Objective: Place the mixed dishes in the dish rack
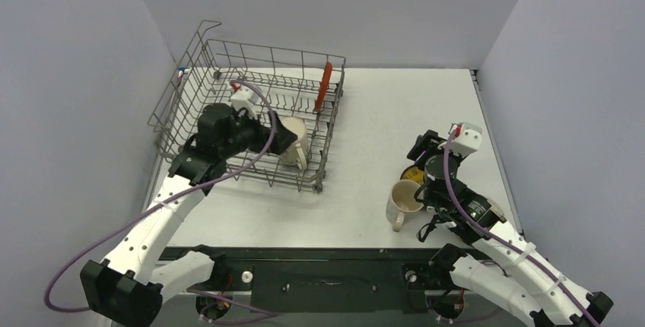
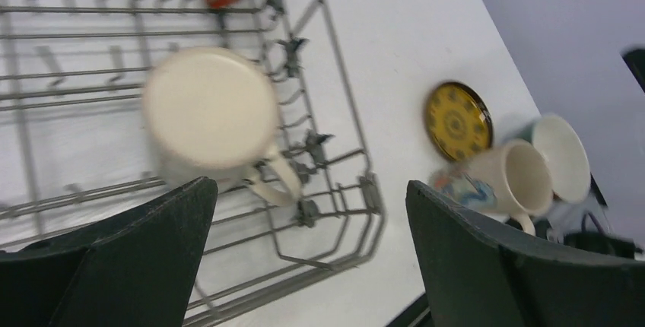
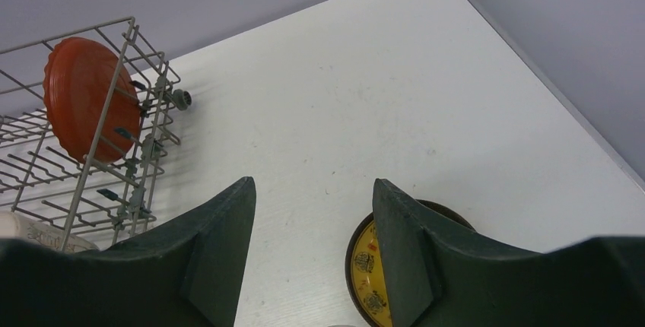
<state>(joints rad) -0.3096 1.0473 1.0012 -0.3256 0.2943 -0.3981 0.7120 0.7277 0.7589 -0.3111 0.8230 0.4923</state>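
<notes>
Hovering spread above yellow saucer point(image 3: 369, 281): right gripper point(image 3: 312, 190); low rim may slip the pinch. Left gripper point(image 2: 308, 190) spread; cream mug point(image 2: 209, 106) possibly unseated.

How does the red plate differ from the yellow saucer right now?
The red plate stands on edge inside the dish rack; the yellow saucer lies flat on the table. The plate is plain red with a scalloped rim, the saucer yellow with a dark pattern. The plate looks larger. Both are round.
</notes>
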